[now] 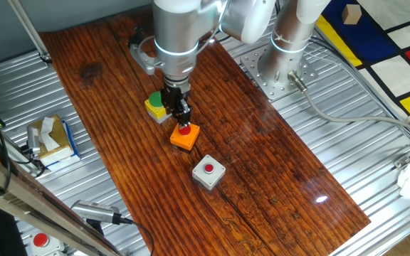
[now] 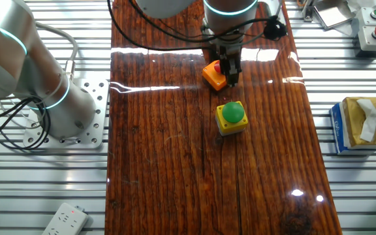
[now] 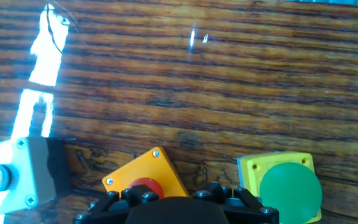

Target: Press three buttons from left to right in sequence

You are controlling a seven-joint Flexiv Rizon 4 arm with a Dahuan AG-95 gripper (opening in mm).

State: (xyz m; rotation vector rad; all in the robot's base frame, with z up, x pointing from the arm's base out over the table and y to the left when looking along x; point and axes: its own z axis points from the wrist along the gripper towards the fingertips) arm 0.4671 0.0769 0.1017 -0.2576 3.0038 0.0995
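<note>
Three button boxes stand in a diagonal row on the wooden board. They are a yellow box with a green button, an orange box with a red button and a grey box with a red button. My gripper points straight down with its fingers partly open, and the tips hover over the orange box's red button. In the other fixed view the gripper covers part of the orange box; the yellow box stands free and the grey box is hidden. The hand view shows the grey box, orange box and yellow box.
A tissue box lies on the metal table left of the board. A white box with a red button sits at the front left corner. The arm's base stands behind the board. A power strip lies near it.
</note>
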